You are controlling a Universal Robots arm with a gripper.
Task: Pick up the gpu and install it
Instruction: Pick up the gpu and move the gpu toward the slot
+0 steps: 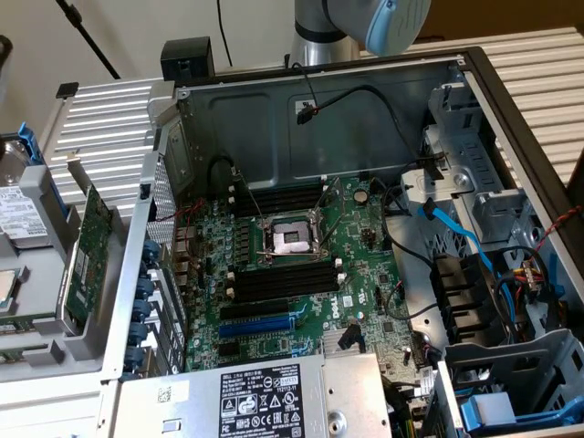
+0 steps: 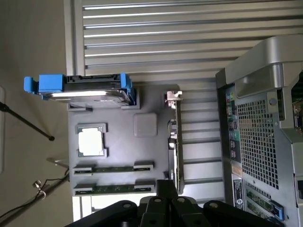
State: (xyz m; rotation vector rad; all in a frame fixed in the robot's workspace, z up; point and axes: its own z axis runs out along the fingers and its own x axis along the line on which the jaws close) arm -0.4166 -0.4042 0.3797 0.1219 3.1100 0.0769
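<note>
Gripper (image 2: 165,185) closed, fingers together, nothing clamped. It hangs over the gray parts tray (image 2: 118,137), tip lined up near one end of the gpu (image 2: 175,142). Contact can't be confirmed from the wrist view; it looks like clear air between them. Gpu stands on its long edge in a slot at the tray side nearest the PC case (image 1: 383,100), with its silver bracket (image 2: 173,97) at the end far from the gripper. Exterior view has the same card upright, green board face showing, on the exterior view's left, outside the case and just beside its perforated side. Not lifted, not seated. Other tray parts are a hard drive in a blue caddy (image 2: 90,90), a CPU (image 2: 91,142) and two memory sticks (image 2: 113,169), all apart from the card. Inside the case the motherboard (image 1: 301,301) lies flat, and its blue expansion slot (image 1: 274,324) is unoccupied. Judged step: approach to the pick, early in the task, install not started. A grasp calls for the jaws parted first, then straddling the card's thin upper edge squarely across its thickness, clear of the bracket. Card is thin and tall in its slot, so an off-centre pinch would likely tip it or bind it in the tray.
</note>
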